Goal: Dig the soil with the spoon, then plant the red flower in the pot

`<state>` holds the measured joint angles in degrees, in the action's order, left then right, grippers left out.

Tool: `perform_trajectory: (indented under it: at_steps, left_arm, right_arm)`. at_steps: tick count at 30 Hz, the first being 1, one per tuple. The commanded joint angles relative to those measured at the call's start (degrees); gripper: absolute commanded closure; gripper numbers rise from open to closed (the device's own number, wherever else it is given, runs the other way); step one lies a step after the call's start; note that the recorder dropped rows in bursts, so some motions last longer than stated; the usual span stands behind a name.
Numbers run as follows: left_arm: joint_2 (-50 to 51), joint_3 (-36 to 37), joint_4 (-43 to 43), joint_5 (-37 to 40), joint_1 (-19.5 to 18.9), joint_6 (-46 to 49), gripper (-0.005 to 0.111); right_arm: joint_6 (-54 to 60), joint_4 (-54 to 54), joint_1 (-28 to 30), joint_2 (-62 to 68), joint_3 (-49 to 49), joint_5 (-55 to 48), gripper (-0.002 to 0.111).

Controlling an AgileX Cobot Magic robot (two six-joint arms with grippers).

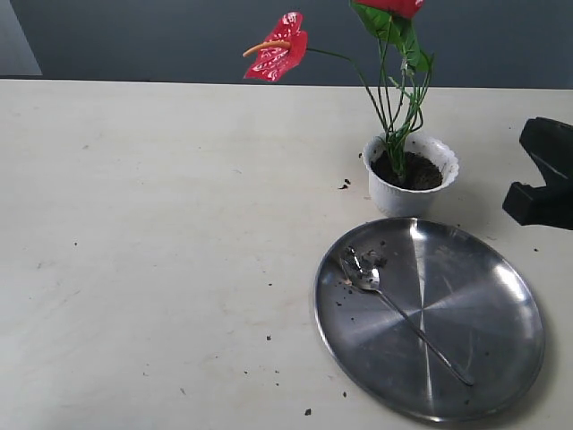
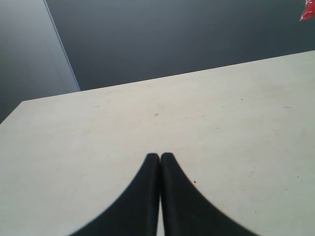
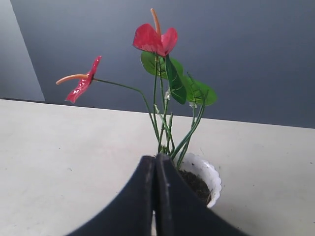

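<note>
The red flower [image 1: 279, 47] stands upright in the white scalloped pot [image 1: 410, 182], its green stems sunk into the dark soil [image 1: 421, 173]. The right wrist view shows the same flower [image 3: 153, 39], pot [image 3: 210, 175] and soil [image 3: 197, 186]. The silver spoon [image 1: 367, 278] lies on the steel plate [image 1: 483, 358], its bowl smeared with soil. My right gripper [image 3: 155, 158] is shut on nothing, short of the pot; its black body [image 1: 544, 175] shows at the right edge. My left gripper [image 2: 160, 156] is shut and empty over bare table.
Soil crumbs [image 1: 344, 185] lie beside the pot and are scattered over the cream table [image 1: 161, 233] near the plate. A grey wall runs behind the table's far edge. A red petal tip [image 2: 307, 11] shows in the left wrist view.
</note>
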<state>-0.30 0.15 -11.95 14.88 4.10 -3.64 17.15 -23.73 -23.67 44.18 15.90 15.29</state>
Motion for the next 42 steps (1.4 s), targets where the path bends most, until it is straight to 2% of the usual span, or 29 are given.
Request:
perform_trajectory:
  at_steps: [1,9,15,17,20,25,28,31,33,34,42]
  left_arm:
    - [0.3,-0.2,0.3,-0.4,0.1,-0.3,0.105]
    - [0.3,-0.2,0.3,-0.4,0.1,-0.3,0.105]
    - [0.3,-0.2,0.3,-0.4,0.1,-0.3,0.105]
    - [0.3,-0.2,0.3,-0.4,0.1,-0.3,0.105]
    - [0.3,-0.2,0.3,-0.4,0.1,-0.3,0.105]
    - [0.3,-0.2,0.3,-0.4,0.1,-0.3,0.105]
    - [0.3,-0.2,0.3,-0.4,0.1,-0.3,0.105]
    - [0.3,-0.2,0.3,-0.4,0.1,-0.3,0.105]
    - [0.3,-0.2,0.3,-0.4,0.1,-0.3,0.105]
    - [0.3,-0.2,0.3,-0.4,0.1,-0.3,0.105]
    - [0.3,-0.2,0.3,-0.4,0.1,-0.3,0.105]
  right_arm:
    - [0.4,-0.1,0.2,-0.3,-0.2,0.2,0.109]
    - [0.4,1.4,0.4,-8.7,-1.3,-4.4,0.109]
    - [0.4,22.3,2.2,-19.5,-4.7,-6.0,0.109]
    - [0.4,21.0,4.3,-22.4,-6.7,-7.9,0.109]
    - [0.4,21.1,7.3,-26.8,-10.0,-15.8,0.109]
    - [0.3,24.9,11.5,-34.2,-12.8,-38.3,0.109]
    - [3.8,26.1,13.3,-36.9,-12.9,-46.9,0.109]
    - [4.2,25.5,15.1,-39.4,-14.9,-44.2,0.109]
    - [4.3,18.6,16.0,-41.6,-15.9,-37.7,0.109]
    - [4.3,11.9,16.4,-42.9,-15.9,-34.9,0.109]
    - [3.8,14.1,19.1,-44.2,-15.9,-32.5,0.109]
